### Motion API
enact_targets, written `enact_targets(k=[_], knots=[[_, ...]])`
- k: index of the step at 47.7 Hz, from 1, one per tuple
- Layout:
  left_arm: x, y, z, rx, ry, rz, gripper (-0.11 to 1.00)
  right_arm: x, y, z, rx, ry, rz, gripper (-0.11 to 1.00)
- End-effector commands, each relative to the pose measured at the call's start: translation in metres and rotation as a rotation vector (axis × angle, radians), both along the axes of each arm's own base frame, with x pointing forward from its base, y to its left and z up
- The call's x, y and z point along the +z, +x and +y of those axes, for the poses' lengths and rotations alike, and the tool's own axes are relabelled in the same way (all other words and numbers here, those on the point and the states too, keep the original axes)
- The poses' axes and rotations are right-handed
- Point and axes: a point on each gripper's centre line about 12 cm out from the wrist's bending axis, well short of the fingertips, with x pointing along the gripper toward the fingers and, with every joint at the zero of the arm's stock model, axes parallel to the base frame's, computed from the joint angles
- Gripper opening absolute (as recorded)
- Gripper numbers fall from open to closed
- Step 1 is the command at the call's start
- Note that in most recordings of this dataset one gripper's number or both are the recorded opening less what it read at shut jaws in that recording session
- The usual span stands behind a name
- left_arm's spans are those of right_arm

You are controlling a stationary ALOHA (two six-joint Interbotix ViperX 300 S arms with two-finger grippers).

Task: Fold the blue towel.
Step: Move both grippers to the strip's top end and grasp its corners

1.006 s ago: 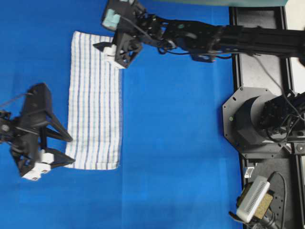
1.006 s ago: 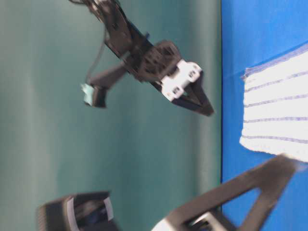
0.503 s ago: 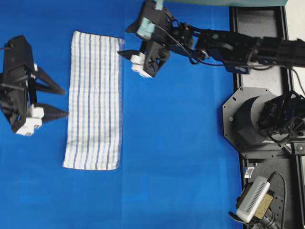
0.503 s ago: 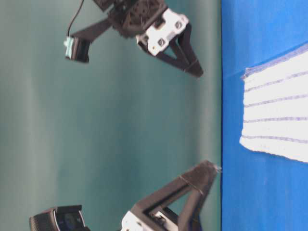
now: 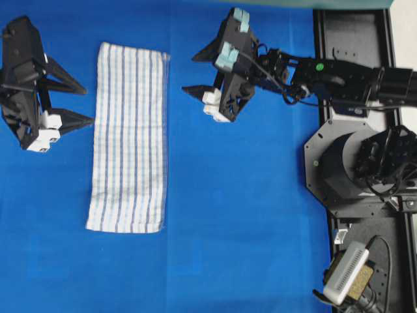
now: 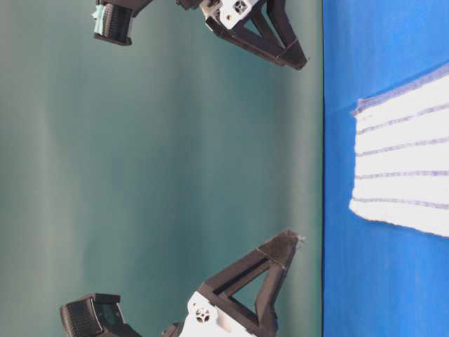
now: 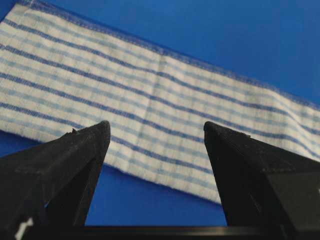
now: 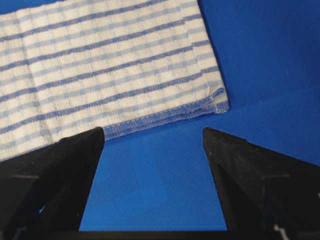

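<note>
Left pincer (image 5: 77,102), jaws apart and empty, hovered just beside the blue towel (image 5: 128,137), flanking one long edge near its far end. Right pincer (image 5: 197,74), also spread and empty, stood well apart off the opposite long edge; the left was nearer. The towel lay flat on the table (image 5: 247,215), a narrow strip whose long axis crossed both pincers' reach.

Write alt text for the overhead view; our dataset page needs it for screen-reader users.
A striped blue towel, folded into a long narrow strip, lies flat on a blue table covering. The open left gripper hovers left of it and the open right gripper to its right; neither touches it.
</note>
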Motion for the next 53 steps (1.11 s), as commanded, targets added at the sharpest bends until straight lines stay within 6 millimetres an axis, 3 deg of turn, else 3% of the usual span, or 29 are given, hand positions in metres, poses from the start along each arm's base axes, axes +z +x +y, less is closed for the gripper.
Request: enact_targets(k=[1, 11, 28, 43, 53], knots=[[0.01, 0.001, 0.009, 0.02, 0.014, -0.033, 0.69, 0.011, 0.007, -0.005, -0.01, -0.018, -0.046, 0.91], [-0.007, 0.002, 0.053, 0.104, 0.086, -0.028, 0.7, 0.002, 0.016, -0.034, -0.072, -0.027, -0.042, 0.91], [-0.044, 0.012, 0.12, 0.209, 0.172, 0.014, 0.69, -0.041, 0.039, -0.069, -0.132, -0.025, -0.014, 0.91], [-0.082, 0.026, 0.141, 0.239, 0.167, 0.041, 0.68, -0.076, 0.044, -0.081, -0.155, -0.021, 0.007, 0.9], [-0.099, 0.03, 0.142, 0.236, 0.156, 0.068, 0.66, -0.092, 0.047, -0.082, -0.156, -0.015, 0.021, 0.88]])
